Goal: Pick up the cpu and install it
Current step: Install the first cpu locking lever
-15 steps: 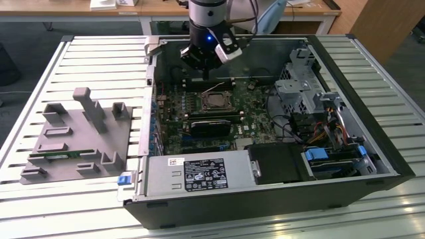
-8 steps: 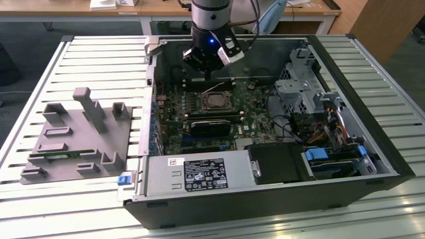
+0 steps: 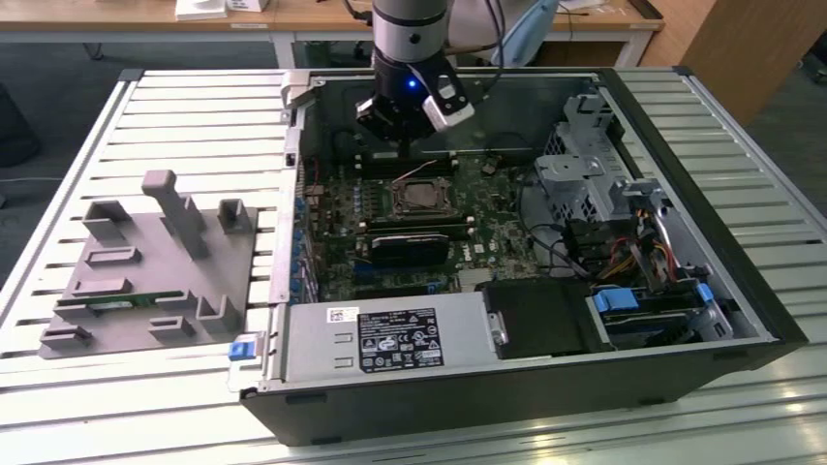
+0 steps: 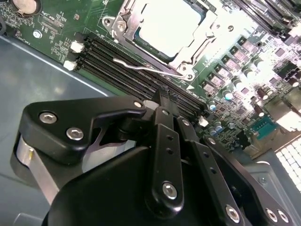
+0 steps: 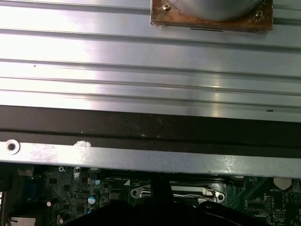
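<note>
The cpu lies flat in its socket on the green motherboard, its pale silver top showing inside the metal socket frame. In the exterior view the cpu sits mid-board in the open computer case. My gripper hangs above the board just behind the socket, toward the case's far wall. In the second wrist view the gripper has its black fingers pressed together with nothing between them, over the black memory slots beside the socket. A thin wire socket lever stands raised at the socket's edge.
A black heatsink block sits just in front of the socket. The case holds a power supply at the front and a drive cage at the exterior view's right. A grey parts fixture rests on the slatted table.
</note>
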Controlling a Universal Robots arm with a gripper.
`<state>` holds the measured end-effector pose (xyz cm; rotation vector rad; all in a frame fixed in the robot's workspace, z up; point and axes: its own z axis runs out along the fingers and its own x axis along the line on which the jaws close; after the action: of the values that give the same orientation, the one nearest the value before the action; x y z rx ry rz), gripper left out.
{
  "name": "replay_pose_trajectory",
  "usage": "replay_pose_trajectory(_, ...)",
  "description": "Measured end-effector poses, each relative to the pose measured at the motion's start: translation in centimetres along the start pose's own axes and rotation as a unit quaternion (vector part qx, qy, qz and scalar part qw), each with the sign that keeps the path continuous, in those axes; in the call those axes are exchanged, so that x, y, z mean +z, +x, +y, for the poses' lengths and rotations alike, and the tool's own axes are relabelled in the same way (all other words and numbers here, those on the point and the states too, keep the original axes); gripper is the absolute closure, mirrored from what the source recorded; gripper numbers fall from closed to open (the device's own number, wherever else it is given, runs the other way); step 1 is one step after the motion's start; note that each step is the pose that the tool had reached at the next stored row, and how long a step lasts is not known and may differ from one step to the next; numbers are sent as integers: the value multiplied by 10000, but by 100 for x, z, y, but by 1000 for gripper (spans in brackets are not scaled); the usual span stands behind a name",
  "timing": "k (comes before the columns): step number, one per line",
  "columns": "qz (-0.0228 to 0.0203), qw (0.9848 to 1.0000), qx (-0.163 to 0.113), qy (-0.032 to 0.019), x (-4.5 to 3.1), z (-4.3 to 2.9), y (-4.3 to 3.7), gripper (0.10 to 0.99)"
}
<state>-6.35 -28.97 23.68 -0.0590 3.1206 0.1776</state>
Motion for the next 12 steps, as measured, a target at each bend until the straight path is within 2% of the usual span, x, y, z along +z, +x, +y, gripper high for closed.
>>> replay_pose_trajectory(3, -2, 10000, 2, -37, 38, -4, 1, 980)
replay_pose_trajectory(7, -2, 10000, 0, -41, 87, -10, -5, 980)
replay_pose_trajectory(12, -2, 10000, 1, -41, 109, -15, -68, 980)
